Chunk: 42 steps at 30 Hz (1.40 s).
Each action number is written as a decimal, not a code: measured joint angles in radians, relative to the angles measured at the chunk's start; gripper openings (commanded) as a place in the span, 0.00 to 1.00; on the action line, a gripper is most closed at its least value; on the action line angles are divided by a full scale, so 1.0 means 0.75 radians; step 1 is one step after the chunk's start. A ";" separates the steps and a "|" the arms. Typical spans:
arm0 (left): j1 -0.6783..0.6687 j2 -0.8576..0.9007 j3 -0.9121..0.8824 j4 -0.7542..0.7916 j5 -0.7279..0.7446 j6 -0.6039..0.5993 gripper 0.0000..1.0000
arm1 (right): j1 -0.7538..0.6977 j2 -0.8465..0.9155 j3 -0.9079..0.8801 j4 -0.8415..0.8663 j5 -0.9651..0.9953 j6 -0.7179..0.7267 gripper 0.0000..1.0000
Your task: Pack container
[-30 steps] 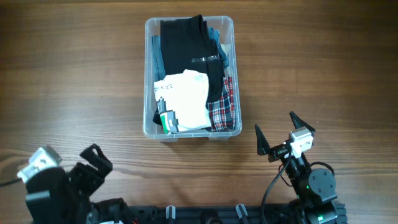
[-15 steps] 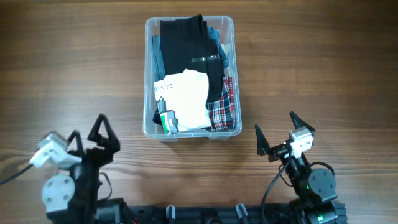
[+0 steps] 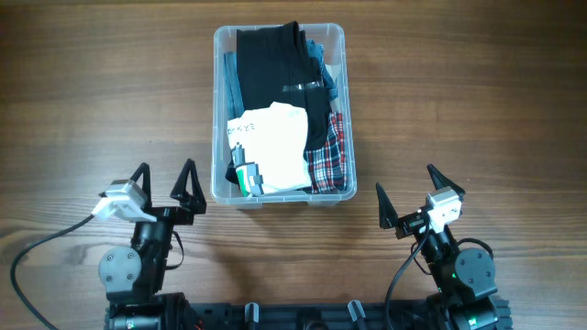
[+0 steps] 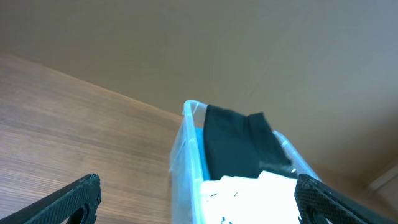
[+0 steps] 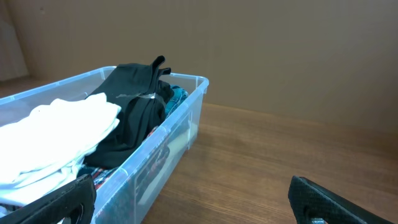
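The clear plastic container (image 3: 218,110) stands at the table's middle back, filled with folded clothes: a black garment (image 3: 271,55), a white one (image 3: 275,142) and a red plaid one (image 3: 332,160). My left gripper (image 3: 165,183) is open and empty, just left of the container's near left corner. My right gripper (image 3: 408,194) is open and empty, to the right of the near right corner. The left wrist view shows the container's rim (image 4: 186,124) between the fingers (image 4: 68,199). The right wrist view shows the container's wall (image 5: 168,149) at the left.
A small green and grey print shows on the white garment at the container's near left inside corner. Bare wooden table (image 3: 477,101) lies on both sides of the container. A cable (image 3: 37,247) runs from the left arm.
My left arm has swung from the bottom left corner rightward and up towards the container's near left corner. The right arm has not moved.
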 measured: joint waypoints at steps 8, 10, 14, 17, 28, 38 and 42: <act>-0.030 -0.082 -0.086 0.005 0.002 0.146 1.00 | 0.000 0.000 0.000 -0.001 0.000 0.000 1.00; -0.036 -0.111 -0.118 0.002 0.006 0.161 1.00 | 0.000 0.000 0.000 0.000 0.000 0.000 1.00; -0.036 -0.161 -0.158 -0.032 0.009 0.178 1.00 | 0.000 0.000 0.000 0.000 0.000 -0.001 1.00; -0.036 -0.197 -0.170 -0.100 0.009 0.183 1.00 | 0.000 0.000 0.000 0.000 0.000 0.000 1.00; -0.093 -0.201 -0.178 -0.109 0.009 0.310 1.00 | 0.000 0.000 0.000 0.000 0.000 -0.001 1.00; -0.094 -0.201 -0.178 -0.109 0.009 0.334 1.00 | 0.000 0.000 0.000 0.000 0.000 -0.001 1.00; -0.094 -0.201 -0.178 -0.109 0.009 0.334 1.00 | 0.000 0.000 0.000 0.000 0.000 0.000 1.00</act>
